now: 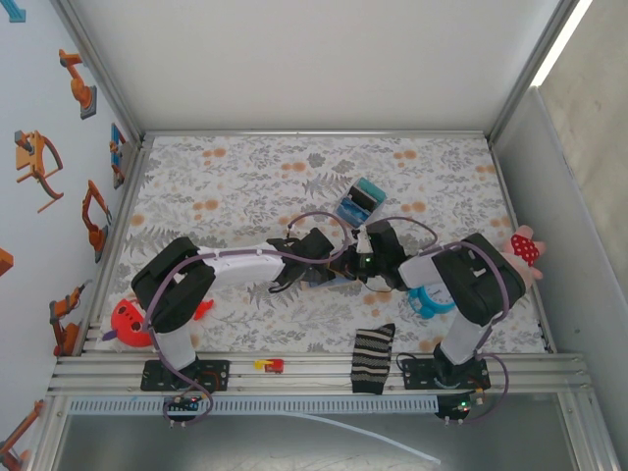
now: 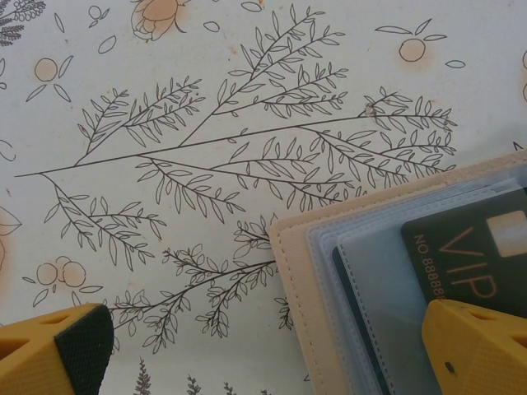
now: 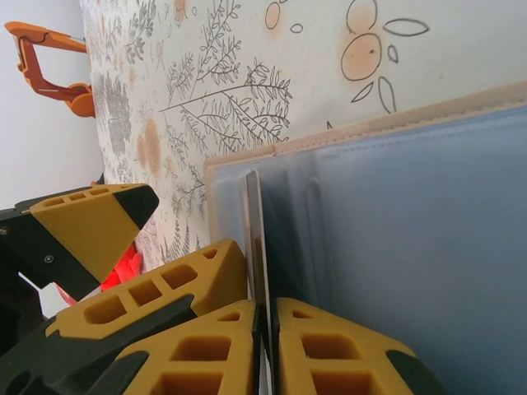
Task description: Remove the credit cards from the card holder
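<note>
Two grippers on one job: how do yours stand?

— My left gripper (image 2: 265,350) is spread wide. In its wrist camera one yellow finger (image 2: 58,350) sits at seven o'clock over the bare floral tablecloth (image 2: 206,123). The other sits at five o'clock over the clear sleeves (image 2: 370,271) of the card holder (image 2: 290,280). Whether that finger presses on them I cannot tell. My right gripper (image 3: 263,311) is pinched narrow on a thin card (image 3: 254,230), seen edge-on, standing up from the holder's light blue panel.

And where is the card holder itself?

— It lies open and flat on the tablecloth, at four o'clock in my left wrist view. Its tan border faces outward, and a dark green card (image 2: 469,247) marked VIP shows among the sleeves. Seen from above, both my grippers are together over it near the middle of the tablecloth, so most of it is hidden there. The blue, teal and black block (image 1: 355,199) lies just beyond them at one o'clock.
</note>
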Motion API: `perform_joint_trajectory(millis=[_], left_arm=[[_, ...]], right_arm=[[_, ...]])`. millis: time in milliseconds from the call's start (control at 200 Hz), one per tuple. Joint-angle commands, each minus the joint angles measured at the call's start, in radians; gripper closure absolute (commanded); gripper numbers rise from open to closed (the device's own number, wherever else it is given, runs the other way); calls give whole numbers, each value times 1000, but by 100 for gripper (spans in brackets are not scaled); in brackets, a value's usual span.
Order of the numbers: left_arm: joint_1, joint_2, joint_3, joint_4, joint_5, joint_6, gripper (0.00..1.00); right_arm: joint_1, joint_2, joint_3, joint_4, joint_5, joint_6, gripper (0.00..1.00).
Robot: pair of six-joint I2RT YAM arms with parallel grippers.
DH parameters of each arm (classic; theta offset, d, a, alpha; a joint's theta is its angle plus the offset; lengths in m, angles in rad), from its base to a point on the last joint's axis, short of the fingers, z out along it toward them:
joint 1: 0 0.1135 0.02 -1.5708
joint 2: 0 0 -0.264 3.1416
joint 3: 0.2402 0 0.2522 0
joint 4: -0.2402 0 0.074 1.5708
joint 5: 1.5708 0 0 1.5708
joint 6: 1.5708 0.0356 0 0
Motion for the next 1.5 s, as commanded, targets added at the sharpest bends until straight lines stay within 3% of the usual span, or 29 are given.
perform_joint_trajectory(millis=[0, 170, 551, 952, 1497], left_arm=[[-3, 20, -6, -21, 8, -16, 3], [-2, 9, -15, -24, 0, -19, 3], [0, -5, -26, -39, -35, -19, 3], [18, -51, -31, -64, -85, 11, 3], [46, -139, -31, -76, -111, 50, 3]], right_arm=[[14, 4, 43, -35, 18, -35, 92], [14, -40, 62, -150, 71, -89, 100], [10, -201, 117, -539, 295, -254, 100], [10, -312, 154, -645, 353, -317, 100], [10, -386, 357, -884, 500, -578, 100]])
